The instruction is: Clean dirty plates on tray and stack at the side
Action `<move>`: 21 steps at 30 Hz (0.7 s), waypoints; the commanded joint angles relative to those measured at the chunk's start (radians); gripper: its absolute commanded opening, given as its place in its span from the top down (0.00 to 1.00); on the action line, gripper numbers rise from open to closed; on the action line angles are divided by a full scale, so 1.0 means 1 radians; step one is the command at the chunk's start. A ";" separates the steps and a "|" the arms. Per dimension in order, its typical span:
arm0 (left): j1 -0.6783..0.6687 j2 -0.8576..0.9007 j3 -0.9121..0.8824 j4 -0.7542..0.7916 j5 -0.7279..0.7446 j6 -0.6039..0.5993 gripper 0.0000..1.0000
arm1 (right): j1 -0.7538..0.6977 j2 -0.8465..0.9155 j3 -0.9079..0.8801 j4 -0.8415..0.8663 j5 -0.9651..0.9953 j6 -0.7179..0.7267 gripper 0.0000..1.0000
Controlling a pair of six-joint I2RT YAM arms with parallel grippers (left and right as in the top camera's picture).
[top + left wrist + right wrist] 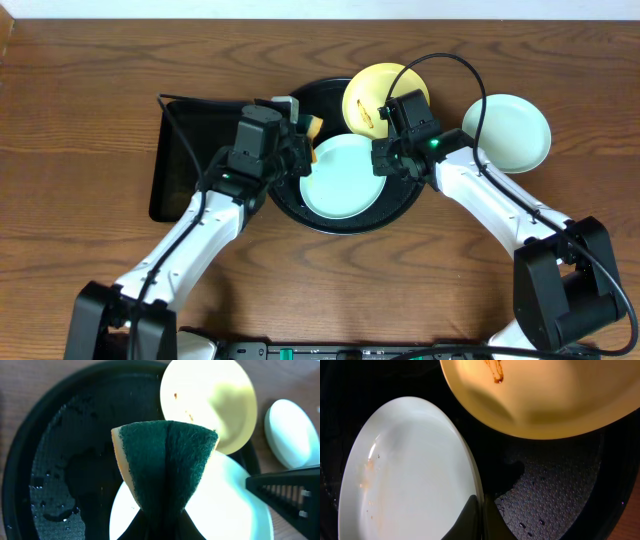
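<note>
The round black tray (300, 205) sits mid-table, its wet floor (555, 495) beaded with drops. A mint-blue plate (342, 178) lies in it with faint orange specks (367, 467). My right gripper (383, 158) is shut on this plate's right rim (482, 510). A pale yellow plate (385, 97) leans over the tray's far rim and carries a brown smear (495, 372). Another mint plate (507, 132) rests on the bare wood to the right. My left gripper (298, 145) is shut on a folded green-and-yellow sponge (167, 460), just above the tray plate's left edge.
A rectangular black tray (185, 150) lies left of the round one, under my left arm. Black cables loop over the yellow plate (450, 62) and the rectangular tray. The right gripper's finger (290, 492) shows in the left wrist view.
</note>
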State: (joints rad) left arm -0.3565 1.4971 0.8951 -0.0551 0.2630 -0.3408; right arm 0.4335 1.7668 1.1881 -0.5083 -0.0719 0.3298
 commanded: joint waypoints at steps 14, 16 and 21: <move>-0.049 0.111 0.019 0.139 -0.005 -0.005 0.93 | 0.013 0.003 -0.006 0.000 0.000 0.014 0.99; -0.049 0.126 0.019 0.151 -0.005 -0.005 0.83 | 0.013 0.003 -0.006 0.000 0.000 0.014 0.99; -0.049 0.146 0.019 0.188 -0.005 -0.005 0.92 | 0.013 0.003 -0.006 0.001 0.000 0.014 0.99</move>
State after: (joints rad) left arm -0.4049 1.6348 0.8951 0.1169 0.2588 -0.3477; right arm 0.4335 1.7668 1.1881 -0.5083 -0.0719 0.3298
